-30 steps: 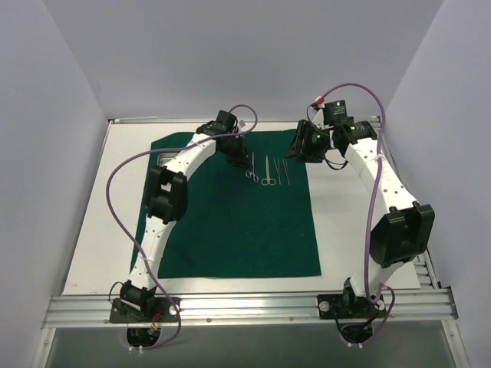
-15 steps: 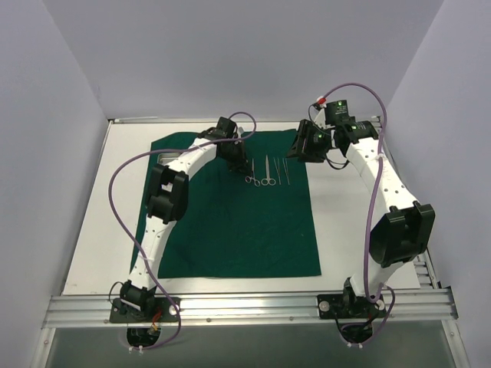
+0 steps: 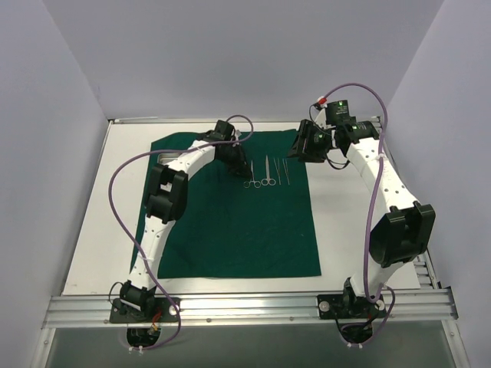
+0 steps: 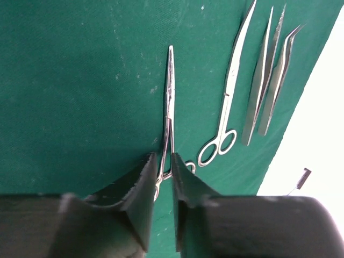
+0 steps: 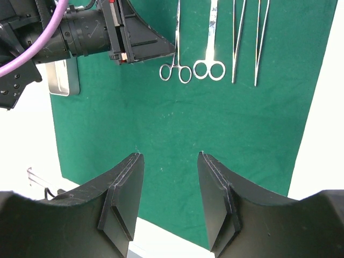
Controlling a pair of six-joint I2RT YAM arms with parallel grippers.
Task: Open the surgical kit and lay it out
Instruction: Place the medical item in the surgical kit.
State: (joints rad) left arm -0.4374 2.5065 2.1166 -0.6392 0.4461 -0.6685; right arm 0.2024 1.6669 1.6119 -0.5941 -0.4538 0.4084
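At cloth left edge, steel tray, contents hidden; left fingers barely parted astride clamp; right fingers spread, empty.

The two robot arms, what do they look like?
The left arm and right arm are white shells with black joint housings. A purple cable loops along each. The left gripper and right gripper have black wedge-shaped fingers. A green light glows by the right wrist.

No text, label, brand, number or sign can be read in any of the three views.
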